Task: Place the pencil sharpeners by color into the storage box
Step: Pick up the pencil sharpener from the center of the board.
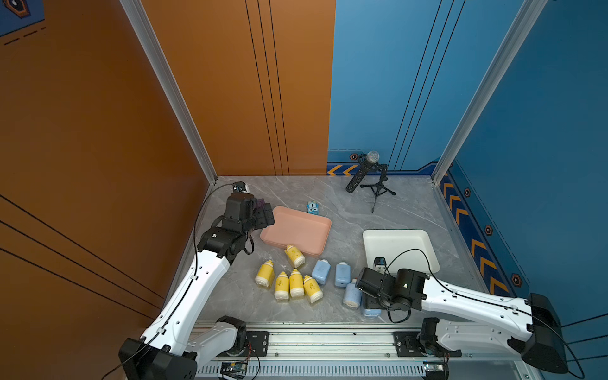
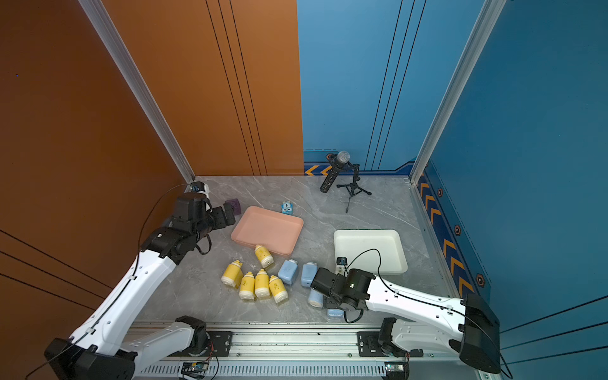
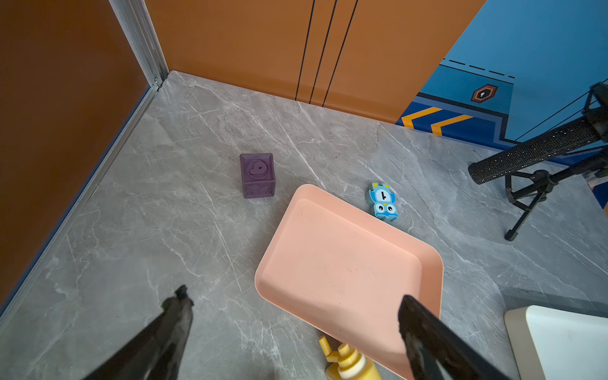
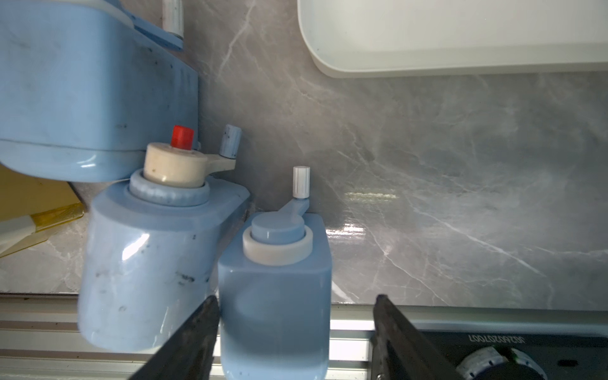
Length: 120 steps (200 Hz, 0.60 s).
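Glossy light-blue plastic: the pencil sharpener [image 1: 371, 313], lower right of centre in a top view, looks light, rigid, slippery; best grasped by its flat flanks, not the thin crank [image 4: 301, 184]. Right gripper [image 4: 296, 297] straddles it, unclosed; left gripper [image 3: 292, 294] gapes, empty.

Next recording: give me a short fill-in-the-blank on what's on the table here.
The pink tray is ____. The sharpener nearest it is ____. The right gripper stands open around another sharpener, coloured ____. The cube is ____.
Missing: empty, yellow, blue, purple.
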Tool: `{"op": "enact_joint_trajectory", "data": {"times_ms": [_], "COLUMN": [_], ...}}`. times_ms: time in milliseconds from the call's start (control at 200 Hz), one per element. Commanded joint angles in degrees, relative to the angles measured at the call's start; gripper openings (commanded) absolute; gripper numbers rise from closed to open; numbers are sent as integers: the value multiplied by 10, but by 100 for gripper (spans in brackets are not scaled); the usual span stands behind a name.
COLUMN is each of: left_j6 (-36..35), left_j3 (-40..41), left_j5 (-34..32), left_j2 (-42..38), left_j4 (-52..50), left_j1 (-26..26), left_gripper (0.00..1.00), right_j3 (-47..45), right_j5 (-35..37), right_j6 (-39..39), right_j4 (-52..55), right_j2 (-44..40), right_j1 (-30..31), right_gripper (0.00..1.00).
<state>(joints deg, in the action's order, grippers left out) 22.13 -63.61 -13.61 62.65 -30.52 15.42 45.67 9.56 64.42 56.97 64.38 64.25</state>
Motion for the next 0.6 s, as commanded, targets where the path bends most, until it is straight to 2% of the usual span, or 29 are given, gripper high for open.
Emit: {"op": "enact_joint_trajectory", "data": {"times_ms": [0,595], "left_j6": [2,2], "left_j3": [8,8], "left_j5": [2,3], "left_j2": [-6,-3], "left_j4": [-7,-7], "left_j1": [4,4], "left_gripper": [98,98], "right_j3": [-11,-41], "right_j5": [2,-21], "right_j6": [12,7], "right_j4": [-9,-59], "right_j2": [0,45], "right_j1": [3,3], "right_gripper": [73,69]}}
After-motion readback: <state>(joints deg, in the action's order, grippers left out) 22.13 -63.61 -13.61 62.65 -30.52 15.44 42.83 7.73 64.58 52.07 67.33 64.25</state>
